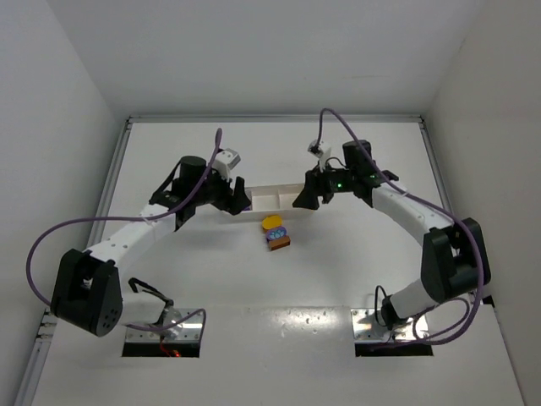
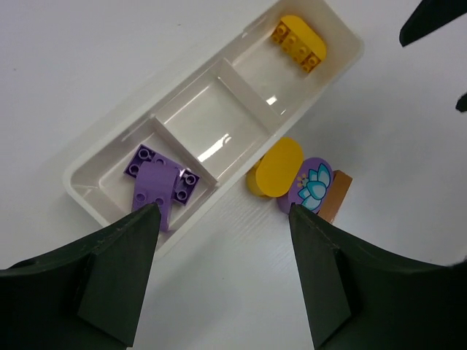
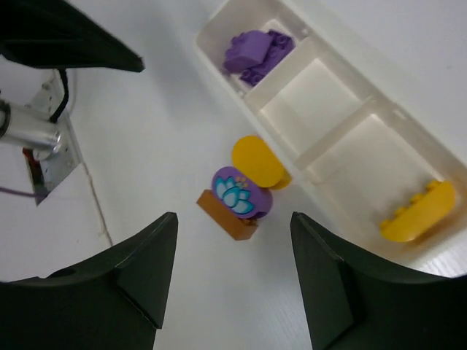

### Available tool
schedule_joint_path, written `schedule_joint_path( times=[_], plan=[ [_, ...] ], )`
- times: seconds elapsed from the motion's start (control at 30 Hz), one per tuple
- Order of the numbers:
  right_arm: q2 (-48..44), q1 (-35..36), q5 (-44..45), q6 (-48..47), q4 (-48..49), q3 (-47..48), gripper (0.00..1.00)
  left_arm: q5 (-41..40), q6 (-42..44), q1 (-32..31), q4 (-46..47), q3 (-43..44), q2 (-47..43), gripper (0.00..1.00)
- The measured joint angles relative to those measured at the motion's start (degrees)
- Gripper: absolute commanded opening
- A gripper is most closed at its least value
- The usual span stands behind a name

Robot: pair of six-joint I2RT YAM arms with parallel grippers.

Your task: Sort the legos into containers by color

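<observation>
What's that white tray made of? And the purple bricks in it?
The white tray looks like glossy plastic: light glints off its floor and its corners are rounded. The purple bricks look like hard plastic too, smooth with round moulded studs on top.

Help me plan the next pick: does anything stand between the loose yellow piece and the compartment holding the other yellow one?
Only the low wall of the tray, beside which the loose yellow piece lies; nothing else visible.
</observation>
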Motion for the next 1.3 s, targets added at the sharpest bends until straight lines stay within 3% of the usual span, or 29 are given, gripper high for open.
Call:
schedule_joint_path(
  times=[0.23,0.27,0.33,0.43,0.8,1.3],
  plan=[
    [-4.8,12.2,9.7,4.4,-0.2,-8.5,0.62,-4.2,0.8,-0.2,-1.2,-0.6,-4.2,0.77],
    [-4.9,14.0,12.3,5.7,-0.2,-8.9,0.7,-4.8,0.8,-0.2,-1.2,-0.8,-5.0,0.77],
    [-4.9,17.9,17.7,8.6,0.2,-9.5,0.76,-5.7,0.7,-0.2,-1.4,-1.0,-6.6,0.77],
    [-4.7,22.3,27.1,13.1,1.2,-9.6,1.0,-6.9,0.5,-0.2,-2.0,-1.1,-8.2,0.77],
    [6.9,30.7,47.4,23.5,1.0,-5.7,1.0,-9.5,0.4,-0.2,-3.5,-2.7,-10.0,0.77],
    [13.2,30.7,53.7,26.4,-0.6,-1.7,1.0,-10.1,1.1,-0.2,-3.9,-3.7,-10.2,0.77]
  ],
)
